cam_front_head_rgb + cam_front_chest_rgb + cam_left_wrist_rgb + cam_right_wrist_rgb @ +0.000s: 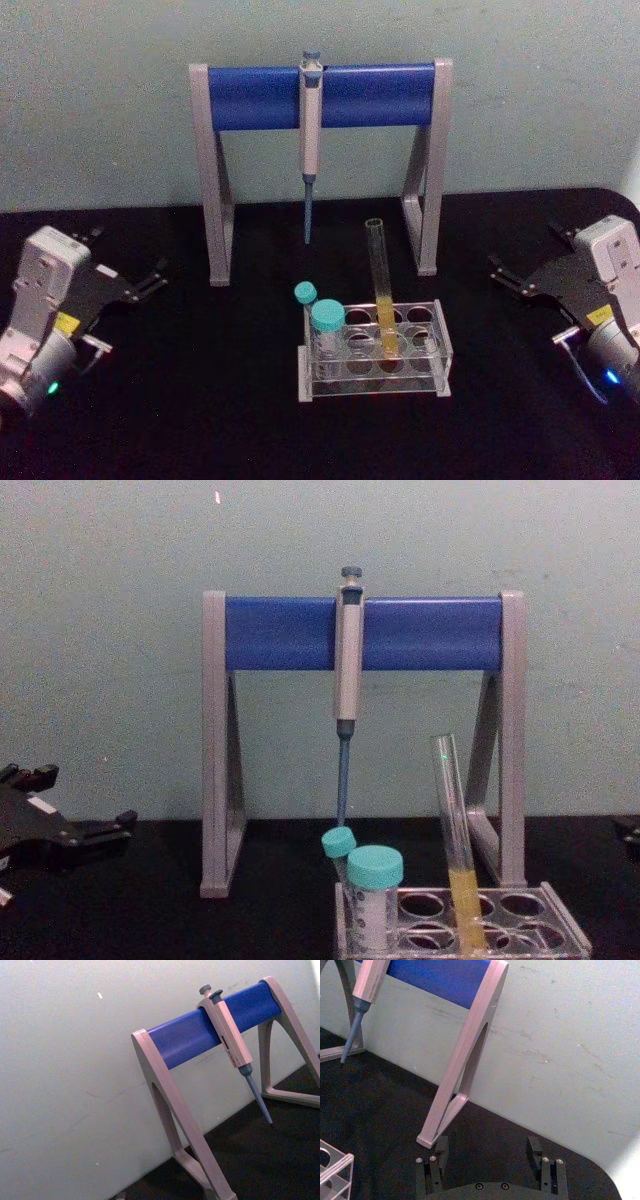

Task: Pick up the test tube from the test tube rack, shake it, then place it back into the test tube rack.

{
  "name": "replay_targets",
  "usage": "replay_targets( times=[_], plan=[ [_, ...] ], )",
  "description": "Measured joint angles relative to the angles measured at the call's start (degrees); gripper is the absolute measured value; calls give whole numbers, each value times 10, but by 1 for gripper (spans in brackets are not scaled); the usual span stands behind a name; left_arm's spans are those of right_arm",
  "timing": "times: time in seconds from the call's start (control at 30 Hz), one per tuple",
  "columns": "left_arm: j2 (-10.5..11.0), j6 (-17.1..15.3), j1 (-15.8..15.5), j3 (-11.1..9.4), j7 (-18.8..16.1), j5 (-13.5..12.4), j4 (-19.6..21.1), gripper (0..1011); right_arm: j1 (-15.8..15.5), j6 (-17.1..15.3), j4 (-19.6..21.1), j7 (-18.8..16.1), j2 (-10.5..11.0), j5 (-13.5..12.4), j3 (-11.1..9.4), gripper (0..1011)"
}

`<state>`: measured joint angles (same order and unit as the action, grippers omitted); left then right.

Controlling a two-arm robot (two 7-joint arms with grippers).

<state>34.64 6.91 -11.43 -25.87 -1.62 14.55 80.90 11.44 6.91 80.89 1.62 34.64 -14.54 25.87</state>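
Observation:
The test tube (381,290) is a tall clear tube with yellow-orange liquid at its bottom. It stands leaning slightly in a middle hole of the clear test tube rack (441,345) at the centre front of the black table. The chest view shows the test tube (455,830) rising from the rack (565,920). My left gripper (128,255) rests far to the left, open and holding nothing. My right gripper (522,250) rests far to the right, its fingers spread apart and nothing between them (487,1152). A corner of the rack (335,1170) appears in the right wrist view.
A tall grey-legged stand with a blue crossbar (250,97) stands behind the rack, and a pipette (311,130) hangs from it. Two teal-capped tubes (327,320) sit in the rack's left end. A pale wall closes off the back.

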Motion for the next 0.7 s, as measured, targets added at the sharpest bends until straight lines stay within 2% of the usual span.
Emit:
replay_targets(
  times=[0.7],
  plan=[
    [0,0,0,0,0,0,0,1001,0,0,0,0,0,0,0,1000]
  ],
)
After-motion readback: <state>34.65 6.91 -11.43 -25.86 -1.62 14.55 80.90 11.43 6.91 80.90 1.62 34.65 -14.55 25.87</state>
